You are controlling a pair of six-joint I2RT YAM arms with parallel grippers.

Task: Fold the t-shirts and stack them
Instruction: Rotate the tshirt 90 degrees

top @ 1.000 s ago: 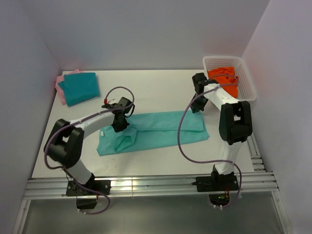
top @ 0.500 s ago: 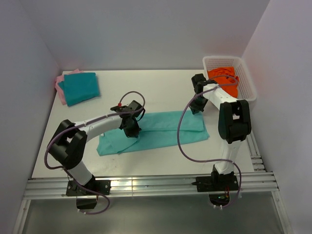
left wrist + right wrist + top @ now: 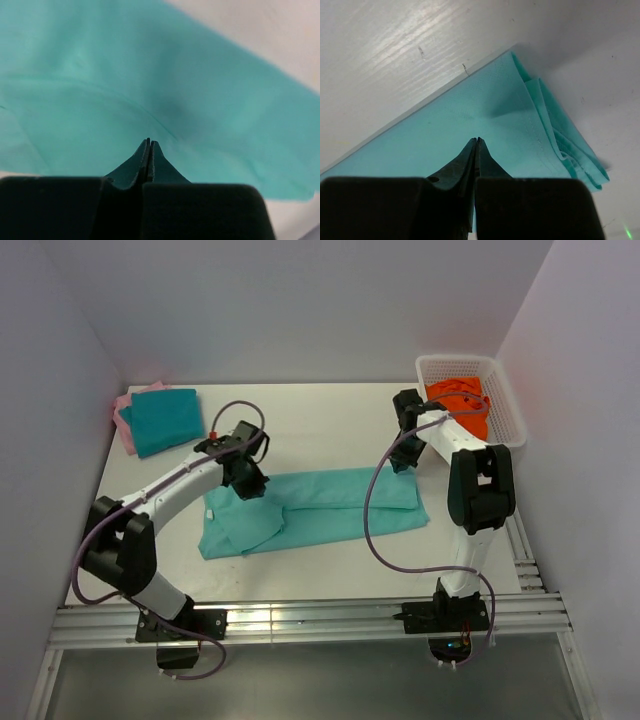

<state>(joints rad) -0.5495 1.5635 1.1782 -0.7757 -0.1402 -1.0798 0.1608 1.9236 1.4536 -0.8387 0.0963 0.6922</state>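
Note:
The light mint-green t-shirt [image 3: 340,505] lies folded into a long strip across the middle of the table, with a flap laid flat over its left end. My left gripper [image 3: 247,484] is shut and hangs over the strip's upper left part. In the left wrist view its tips [image 3: 148,141] sit just above the mint cloth [image 3: 100,75] with nothing between them. My right gripper [image 3: 403,462] is shut at the strip's top right corner. In the right wrist view its tips [image 3: 477,140] are over the cloth [image 3: 445,130] near its layered edge. The darker teal t-shirt [image 3: 165,420] lies folded on the pink t-shirt [image 3: 124,420] at the back left.
A white plastic basket [image 3: 505,390] holding orange cloth [image 3: 460,400] stands at the back right, close to the right arm. White walls close in the table on the left, back and right. A metal rail runs along the near edge.
My left gripper swung right over the shirt's left end, then back up and left. The raised flap at the left end now lies flat. The right arm has not moved.

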